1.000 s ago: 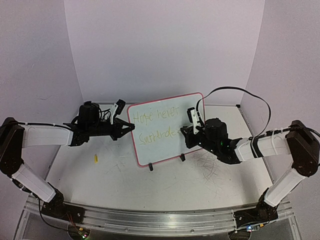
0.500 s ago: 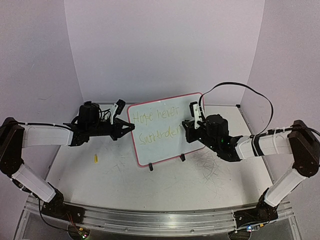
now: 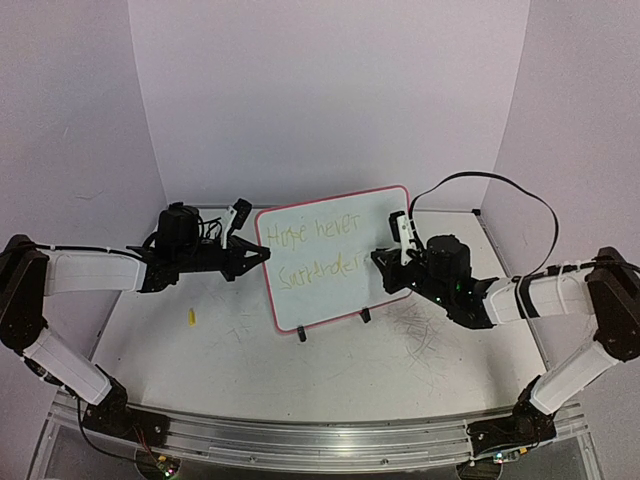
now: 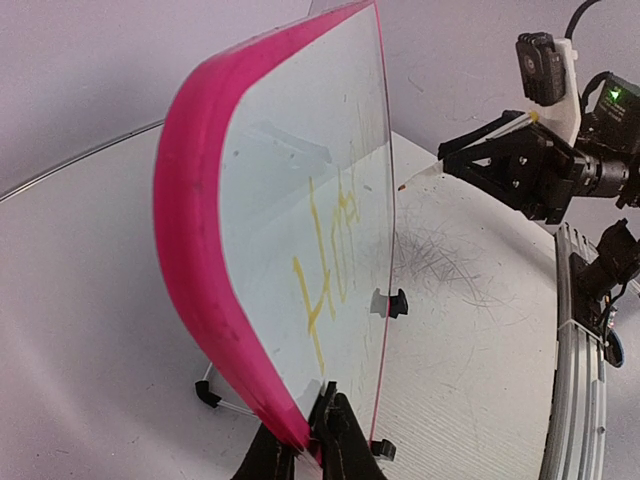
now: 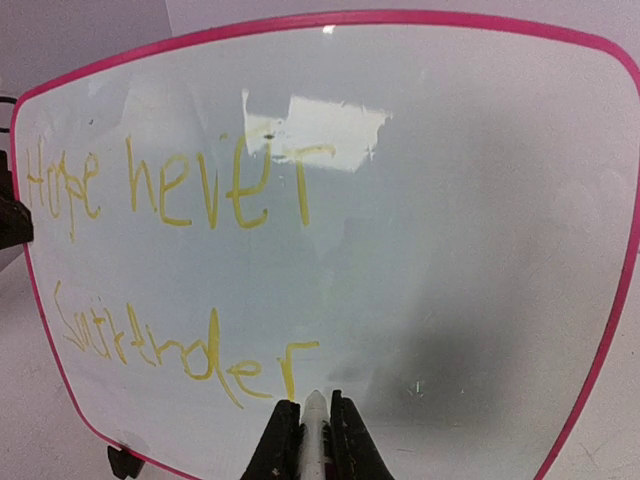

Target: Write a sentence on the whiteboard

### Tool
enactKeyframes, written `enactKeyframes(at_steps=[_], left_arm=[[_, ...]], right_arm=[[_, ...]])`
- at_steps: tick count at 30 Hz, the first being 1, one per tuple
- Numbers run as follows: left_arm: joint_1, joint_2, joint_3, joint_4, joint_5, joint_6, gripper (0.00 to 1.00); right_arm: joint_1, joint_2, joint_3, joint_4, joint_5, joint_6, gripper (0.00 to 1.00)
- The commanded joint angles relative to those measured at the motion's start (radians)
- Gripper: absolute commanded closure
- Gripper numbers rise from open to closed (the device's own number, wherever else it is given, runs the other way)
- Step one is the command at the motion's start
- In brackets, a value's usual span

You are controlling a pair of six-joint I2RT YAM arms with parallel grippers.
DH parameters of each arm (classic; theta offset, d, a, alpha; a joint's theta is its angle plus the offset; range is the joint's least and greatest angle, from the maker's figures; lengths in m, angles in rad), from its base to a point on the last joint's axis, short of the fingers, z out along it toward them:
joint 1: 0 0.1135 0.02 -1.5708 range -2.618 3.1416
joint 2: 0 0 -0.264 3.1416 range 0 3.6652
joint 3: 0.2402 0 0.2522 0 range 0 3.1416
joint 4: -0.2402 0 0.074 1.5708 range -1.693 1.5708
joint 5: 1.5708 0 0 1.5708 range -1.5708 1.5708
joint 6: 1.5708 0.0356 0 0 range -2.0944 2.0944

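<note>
Surface: white tabletop (image 3: 300, 380), scuffed, with a tangle of thin grey scratch marks (image 3: 415, 325) right of centre. Room: plain lilac walls (image 3: 330, 90) on three sides, and an aluminium rail (image 3: 320, 440) along the bottom of the top view.

Edges and room: the large white board with rounded corners and a thin pink-red frame (image 3: 335, 300) stands upright at the centre of the frame, its left end nearer the bottom. Bare surface lies open below it. The wall corner lies close above it.

Counts:
- 1 board
- 2 small black clip feet (image 3: 301, 336) under its lower edge
- 2 lines of yellow-green handwriting (image 3: 312, 233), "Hope never" over "Surrender"
- 1 white marker pen (image 5: 315, 430)
- 1 small yellow piece (image 3: 190, 317) lying alone at lower left
- 2 arms

Left hand (image 3: 258, 257): clenched on the board's pink frame at its left edge, fingers (image 4: 340, 440) pinching both faces.

Right hand (image 3: 390, 270): at the board's right half, grasping the marker, tip by the last "r" of the lower line. Contact with the board cannot be told.
</note>
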Motion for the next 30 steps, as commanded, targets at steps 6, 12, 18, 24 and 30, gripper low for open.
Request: enactKeyframes(at_steps=[6,12,18,24,30], left_arm=[[0.006,0.023,0.008,-0.067,-0.128,0.133,1.0],[0.006,0.021,0.006,-0.067,-0.132,0.134,1.0],[0.006,0.022,0.006,-0.068,-0.133,0.135,1.0],[0.006,0.024,0.007,-0.068,-0.132,0.135,1.0],[0.006,0.022,0.006,-0.068,-0.131,0.135,1.0]], right_arm=[[-0.004,0.026,0.041,0.072,0.063,0.014,1.0],[-0.003,0.053,0.058,0.088,0.081,0.016,1.0],[-0.003,0.07,0.068,0.093,0.095,0.01,1.0],[0.006,0.08,0.07,0.094,0.063,0.005,1.0],[0.02,0.096,0.065,0.082,0.041,0.026,1.0]])
